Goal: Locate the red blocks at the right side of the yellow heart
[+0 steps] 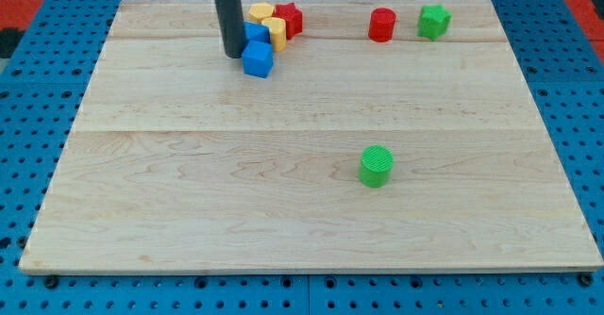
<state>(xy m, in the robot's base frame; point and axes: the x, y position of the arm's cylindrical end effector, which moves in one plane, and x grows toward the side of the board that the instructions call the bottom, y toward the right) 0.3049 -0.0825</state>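
Note:
My tip (234, 54) rests on the board near the view's top left, just left of a blue cube (258, 59). Behind the cube sits a second blue block (256, 33), partly hidden. Two yellow blocks touch this cluster: one (261, 13) at the top and one (276, 31) to the right; I cannot tell which is the heart. A red star-like block (289, 19) touches the yellow ones on their right. A red cylinder (381, 24) stands further right, apart.
A green star-like block (434, 20) stands right of the red cylinder near the board's top edge. A green cylinder (377, 166) stands alone right of centre. The wooden board (189, 192) lies on a blue perforated table.

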